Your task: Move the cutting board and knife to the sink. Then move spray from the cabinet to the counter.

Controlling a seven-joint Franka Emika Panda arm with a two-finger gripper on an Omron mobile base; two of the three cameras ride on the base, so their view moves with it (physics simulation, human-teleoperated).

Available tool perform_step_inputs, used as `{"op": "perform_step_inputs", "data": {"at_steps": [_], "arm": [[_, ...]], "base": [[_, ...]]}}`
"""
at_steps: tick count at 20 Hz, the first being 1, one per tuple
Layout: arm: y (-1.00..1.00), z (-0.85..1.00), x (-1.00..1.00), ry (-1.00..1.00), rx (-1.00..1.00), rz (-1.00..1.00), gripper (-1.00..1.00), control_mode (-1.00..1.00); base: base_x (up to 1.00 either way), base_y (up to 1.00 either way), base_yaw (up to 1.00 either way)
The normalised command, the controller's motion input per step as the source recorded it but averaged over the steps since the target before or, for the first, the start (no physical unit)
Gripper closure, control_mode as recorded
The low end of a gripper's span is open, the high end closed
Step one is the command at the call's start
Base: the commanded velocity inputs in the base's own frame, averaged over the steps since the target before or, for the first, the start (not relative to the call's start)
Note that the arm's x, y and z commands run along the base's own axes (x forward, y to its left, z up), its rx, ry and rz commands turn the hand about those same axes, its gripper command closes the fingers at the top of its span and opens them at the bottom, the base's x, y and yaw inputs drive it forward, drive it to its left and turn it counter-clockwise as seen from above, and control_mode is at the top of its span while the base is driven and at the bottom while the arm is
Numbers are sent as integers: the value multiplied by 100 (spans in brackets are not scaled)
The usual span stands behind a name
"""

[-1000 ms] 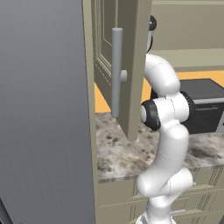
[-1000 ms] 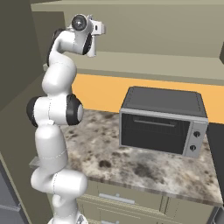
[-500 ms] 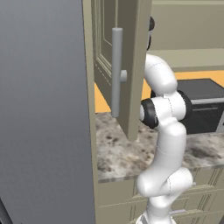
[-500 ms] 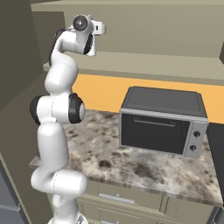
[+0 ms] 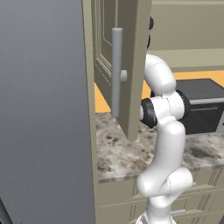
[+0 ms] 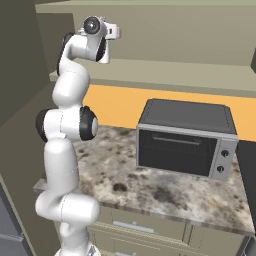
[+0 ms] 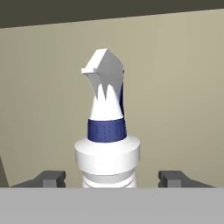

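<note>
left base: cabinet (image 5: 114, 65) door open, giving the arm access over counter (image 5: 118, 153) | right base: wrist raised at shelf height beside toaster oven (image 6: 185, 137) | hand: spray (image 7: 107, 131) upright between gripper (image 7: 113, 178) tips, jaws apart, not yet touching

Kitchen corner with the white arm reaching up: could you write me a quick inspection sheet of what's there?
Surface: speckled grey-and-brown marble-look counter, bare in front.
Job's things: small white spray bottle with blue collar and trigger top, upright inside the tall beige-olive cabinet, door open.
Clutter: dark grey toaster oven on the counter.
Grippers: gripper open, one fingertip on each side of the bottle, not touching it as far as shows.
Cables: nothing seen.
Surroundings: orange wall strip; grey panel to the left.
</note>
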Motion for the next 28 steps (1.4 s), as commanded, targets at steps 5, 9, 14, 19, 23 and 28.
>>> {"op": "perform_step_inputs", "data": {"at_steps": [5, 9, 14, 19, 23, 28], "arm": [[1, 0, 0, 0, 0, 0, 100, -100], [0, 0, -2, 0, 0, 0, 100, -100], [0, 0, -5, 0, 0, 0, 100, -100], [0, 0, -6, 0, 0, -3, 100, -100], [0, 0, -1, 0, 0, -4, 100, -100], [5, 0, 0, -5, 0, -5, 100, -100]], "base": [[0, 0, 0], [0, 0, 0], [0, 0, 0], [0, 0, 0], [0, 0, 0], [0, 0, 0]]}}
